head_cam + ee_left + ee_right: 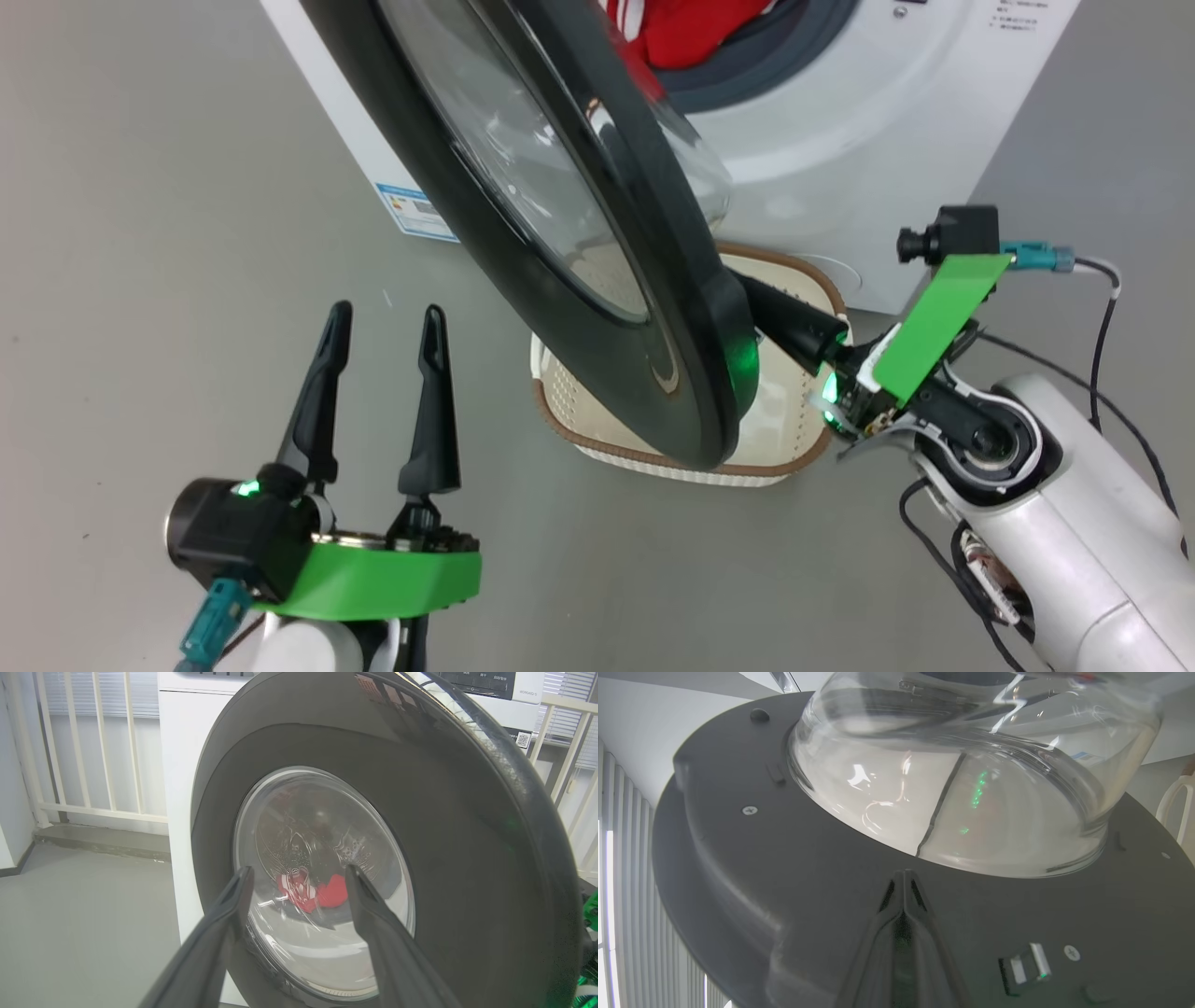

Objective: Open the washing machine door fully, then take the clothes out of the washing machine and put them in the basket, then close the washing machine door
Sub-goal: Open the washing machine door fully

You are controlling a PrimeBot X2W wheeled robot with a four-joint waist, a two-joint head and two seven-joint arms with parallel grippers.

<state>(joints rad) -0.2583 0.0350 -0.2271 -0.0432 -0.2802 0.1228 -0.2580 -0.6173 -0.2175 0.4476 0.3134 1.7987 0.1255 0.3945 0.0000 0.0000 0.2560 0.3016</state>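
My left jaws are low on the left, over the grey floor [140,187]. They are wide apart and hold nothing. Their two dark fingers [322,392] point up at the washing machine door [523,280].

In the left wrist view, the door [467,858] is right in front of those fingers [219,933]. Through its round glass I can see the clothes [322,893], red with bits of white.

The door is partly open. It swings out from the washing machine [840,121], a big white box with a small blue sticker [420,210] on its side. The clothes [691,33] are inside the machine, at the mouth of the hole.

The basket [803,457] sits on the floor in front of the machine. The door hangs over it and hides part of it.

My right jaws are on the right, behind the door. They are shut tight with nothing between them. In the right wrist view, the two fingers [920,933] are pressed together, and their tips are right up against the grey inner side of the door [784,882], just below the big glass bowl.
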